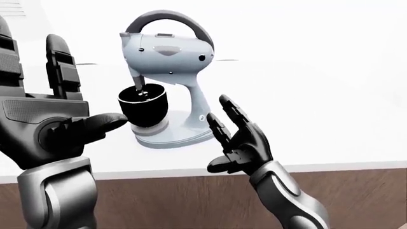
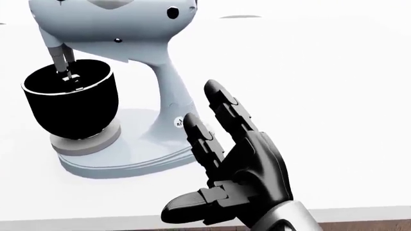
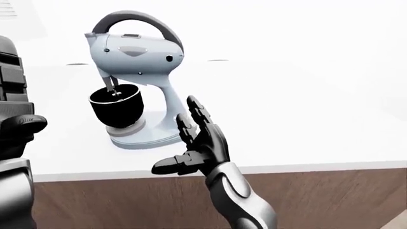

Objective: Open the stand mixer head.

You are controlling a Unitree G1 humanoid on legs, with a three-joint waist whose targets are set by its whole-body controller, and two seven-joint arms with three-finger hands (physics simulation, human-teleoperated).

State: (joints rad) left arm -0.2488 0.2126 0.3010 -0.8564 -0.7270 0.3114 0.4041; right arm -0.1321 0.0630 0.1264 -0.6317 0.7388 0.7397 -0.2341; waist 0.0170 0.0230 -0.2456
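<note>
The left hand (image 1: 54,119) looms nearest, fingers spread and empty, raised at the left edge. The right hand (image 2: 241,168), also open and holding nothing, hovers just beside the stand mixer (image 1: 168,76) column, apparently staged to lift. The mixer head (image 1: 166,51) sits down over the black bowl (image 1: 143,105) on the white counter (image 1: 330,114).

In my head view the top edge cuts off the stand mixer head (image 2: 115,24). My left hand (image 3: 15,124) is cropped at the right-eye view's left edge. The black bowl (image 1: 143,106) hides the beater's lower end.

1 stand mixer (image 1: 168,71) | 1 bowl (image 1: 143,105) | 2 hands: L hand (image 1: 54,119), R hand (image 1: 242,140) | 1 counter (image 1: 318,105)
</note>
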